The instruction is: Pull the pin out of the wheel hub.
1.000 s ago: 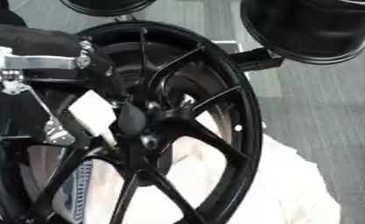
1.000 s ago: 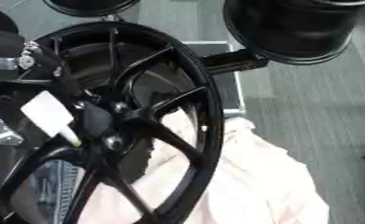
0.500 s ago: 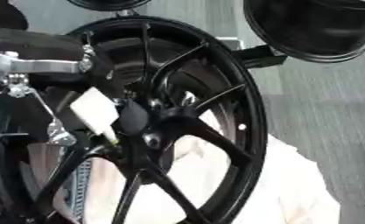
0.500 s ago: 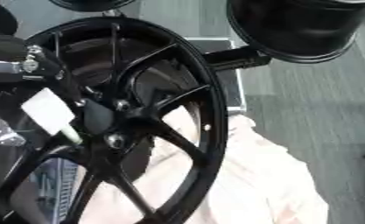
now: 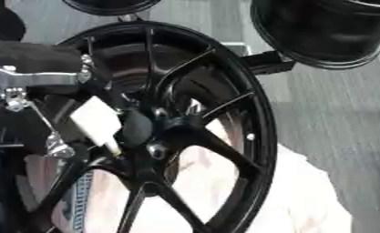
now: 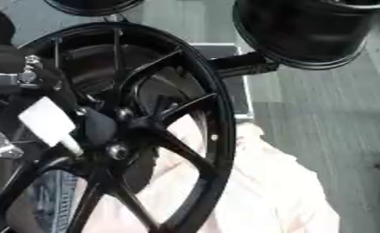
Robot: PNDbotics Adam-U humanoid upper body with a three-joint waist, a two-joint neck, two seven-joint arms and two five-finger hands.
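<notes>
A glossy black multi-spoke alloy wheel [image 5: 224, 150] stands upright and fills the left and centre of the frame, its thin paired spokes meeting at a dark central hub [image 5: 157, 134] just left of mid-frame, with round lug holes ringed about it. Against the hub's left side lies a pale cream, flat rectangular tab with a short narrow stem [image 5: 97, 124] — apparently the pin's head — tilted so that the stem points down and right toward the hub; the stem's tip lies at the hub's edge, and whether it is seated inside cannot be told. The robot's left hand [image 5: 33, 57], black with silver metal links, enters from the upper left edge and lies across the wheel's rim and upper spokes, just above and left of the pale tab; whether its fingers are curled, spread, or touching the tab cannot be told, for the spokes and its own linkage hide them. A thin silver rod with a small bracket [image 5: 53, 145] hangs below the arm, left of the tab. One wheel on the stand is counted, one pale tab, one robot hand. Two further black rims show at the top edge — a large one [image 6: 312, 32] at the upper right and a smaller one [image 5: 113, 5] at upper centre. Behind the lower spokes lies a pale pink cloth-like mass [image 6: 256, 195], spreading toward the lower right over a grey striped floor [image 5: 336, 118].
</notes>
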